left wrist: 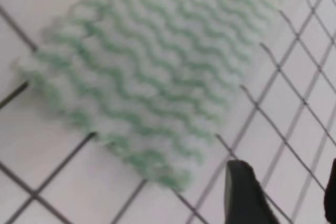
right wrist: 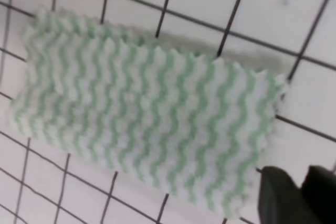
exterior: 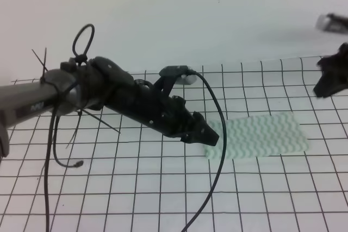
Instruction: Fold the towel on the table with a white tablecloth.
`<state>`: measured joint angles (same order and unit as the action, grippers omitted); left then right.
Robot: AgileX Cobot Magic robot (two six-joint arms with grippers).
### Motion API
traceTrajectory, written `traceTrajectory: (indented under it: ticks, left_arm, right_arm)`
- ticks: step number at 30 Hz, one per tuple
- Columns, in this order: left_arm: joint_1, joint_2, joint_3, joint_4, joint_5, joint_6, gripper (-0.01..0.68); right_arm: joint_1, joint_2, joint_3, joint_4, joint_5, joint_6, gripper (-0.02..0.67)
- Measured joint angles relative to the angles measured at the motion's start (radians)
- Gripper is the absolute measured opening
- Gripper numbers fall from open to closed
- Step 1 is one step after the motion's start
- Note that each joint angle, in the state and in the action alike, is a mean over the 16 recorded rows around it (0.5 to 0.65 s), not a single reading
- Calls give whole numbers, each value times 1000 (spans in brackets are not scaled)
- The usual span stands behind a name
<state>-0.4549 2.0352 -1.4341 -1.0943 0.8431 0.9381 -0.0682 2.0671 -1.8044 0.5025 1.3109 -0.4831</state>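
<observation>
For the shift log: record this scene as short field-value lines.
towel: lying flat on the white tablecloth, a long rectangle, apparently already folded
left hand: at the towel's left end, nothing held; fingers apart
right hand: raised off to the towel's right, blurred, nothing visibly held
table surface: black-gridded white cloth

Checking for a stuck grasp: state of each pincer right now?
Left pincer: open, holding nothing, just off the striped towel.
Right pincer: empty beside the towel; open or closed cannot be told.
</observation>
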Motion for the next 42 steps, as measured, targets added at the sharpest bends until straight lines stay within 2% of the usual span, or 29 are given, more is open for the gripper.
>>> traceTrajectory:
  ticks: [6, 12, 16, 21, 27, 36, 42]
  left_arm:
    - [12, -36, -20, 26, 70, -5, 137]
    - [37, -105, -31, 62, 100, -14, 28]
    - [54, -159, -31, 87, 88, -31, 1]
    - [68, -208, -30, 108, 64, -54, 1]
    - [71, -221, -30, 109, 35, -77, 15]
    - [69, -191, -29, 87, -1, -79, 139]
    - [68, -183, -29, 81, -31, -79, 223]
  right_arm:
    - [-45, -185, 47, 31, -91, -3, 7]
    - [-69, -428, 201, 45, -306, -18, -2]
    - [-72, -569, 379, 63, -483, -46, -2]
    - [-70, -652, 609, 141, -643, -123, -1]
    - [-67, -582, 771, 289, -681, -251, 39]
    - [-66, -333, 753, 463, -585, -427, 142]
    - [-57, -209, 688, 484, -547, -471, 202]
